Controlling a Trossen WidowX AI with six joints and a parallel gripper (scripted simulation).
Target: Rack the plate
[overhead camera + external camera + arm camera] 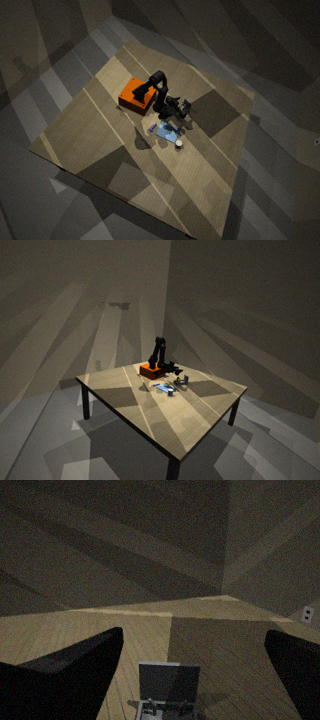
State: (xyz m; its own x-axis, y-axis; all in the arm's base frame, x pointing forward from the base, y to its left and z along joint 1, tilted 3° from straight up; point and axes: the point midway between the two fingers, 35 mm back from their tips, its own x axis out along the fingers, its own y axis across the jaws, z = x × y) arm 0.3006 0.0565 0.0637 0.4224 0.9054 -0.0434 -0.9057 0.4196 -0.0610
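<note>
The yellow plate (178, 379) stands upright at the near end of the grey dish rack (186, 378). In the top view only a bit of its yellow edge shows, and the wrist view does not show it. The rack's tall dark end panel (187, 102) (168, 682) rises at its far end, and a few rail tips show at the bottom of the wrist view. My gripper (182, 106) (180, 372) (195, 636) is open and empty, above the rack and clear of the plate, with its fingers wide apart. How the plate's lower edge sits between the rails is too small to tell.
The arm's base stands on an orange box (129, 90) (146, 372). A light blue flat board (164, 133) (162, 388) lies in front of the arm, with a blue spoon-like tool (153, 127) (156, 384) beside it and a white-topped cylinder (178, 143) (170, 392) at its near corner.
</note>
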